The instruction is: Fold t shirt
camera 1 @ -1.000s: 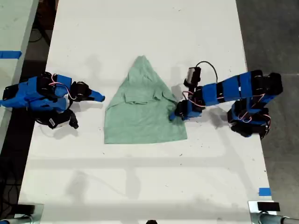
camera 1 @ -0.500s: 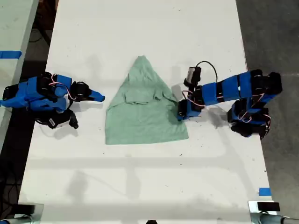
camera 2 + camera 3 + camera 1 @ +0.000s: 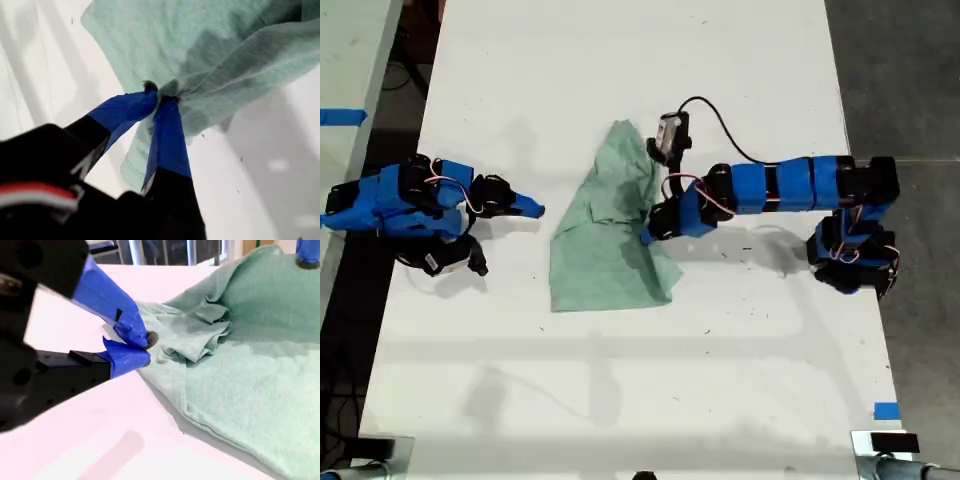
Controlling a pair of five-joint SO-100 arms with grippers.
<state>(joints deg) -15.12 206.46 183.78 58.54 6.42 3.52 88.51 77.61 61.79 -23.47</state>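
Observation:
The pale mint-green t shirt [image 3: 600,255] lies in the middle of the white table [image 3: 620,400], its point toward the far end. My first gripper [image 3: 650,233], on the arm reaching in from the exterior view's right, is shut on the shirt's edge [image 3: 215,45] and holds it lifted over the shirt's middle; the fingertips [image 3: 152,97] pinch bunched cloth. My second gripper [image 3: 532,209] rests at the exterior view's left, shut and empty, its tips [image 3: 142,342] just short of the shirt [image 3: 250,365].
A black cable [image 3: 715,120] loops above the first arm. Blue tape marks sit at the exterior view's lower right [image 3: 886,410] and on a neighbouring surface at its left [image 3: 342,116]. Dark floor borders the table on both sides.
My first gripper has swept toward the exterior view's left, dragging the shirt's right edge up and over its middle, so the shirt now looks narrower. The second arm has not moved.

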